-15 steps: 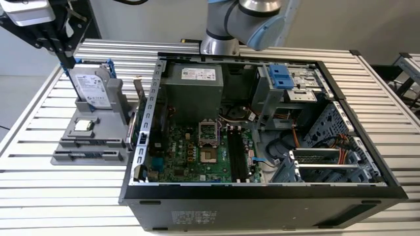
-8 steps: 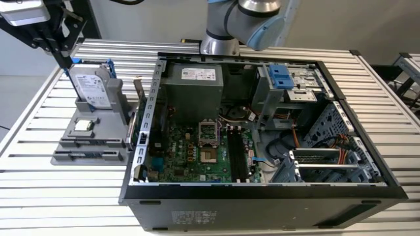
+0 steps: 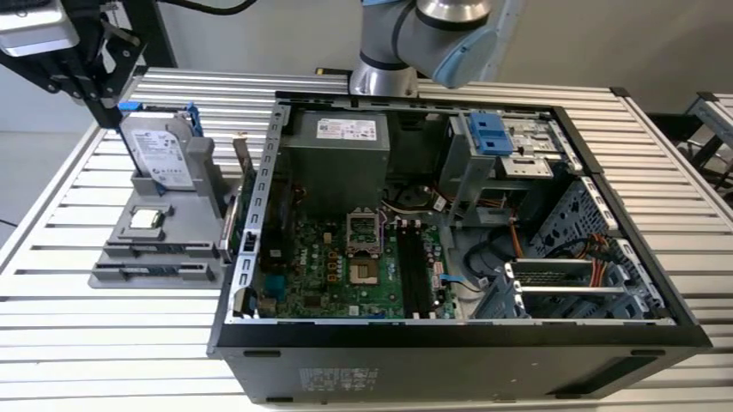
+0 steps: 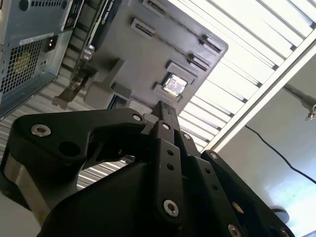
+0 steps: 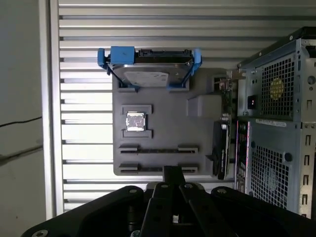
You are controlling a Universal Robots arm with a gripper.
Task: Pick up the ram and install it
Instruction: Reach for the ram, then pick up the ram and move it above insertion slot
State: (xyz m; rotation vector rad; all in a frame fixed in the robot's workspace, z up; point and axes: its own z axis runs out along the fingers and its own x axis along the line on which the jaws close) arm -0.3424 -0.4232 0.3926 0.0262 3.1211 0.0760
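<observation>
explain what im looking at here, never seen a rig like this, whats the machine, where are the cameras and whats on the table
This is one robot arm with a gripper, a two-fingered claw, working over a slatted metal table.

The exterior view comes from a camera off the arm that takes in the whole scene. Both wrist views come from cameras riding on the arm, so the black gripper parts sit close in front of them.

On the table stands an open computer case with its green circuit board exposed. Beside it, toward the exterior view's left, is a grey holder carrying a hard drive and a small square chip.

The gripper hangs over the holder. Its fingers look pressed together, and I see nothing between them.
</observation>
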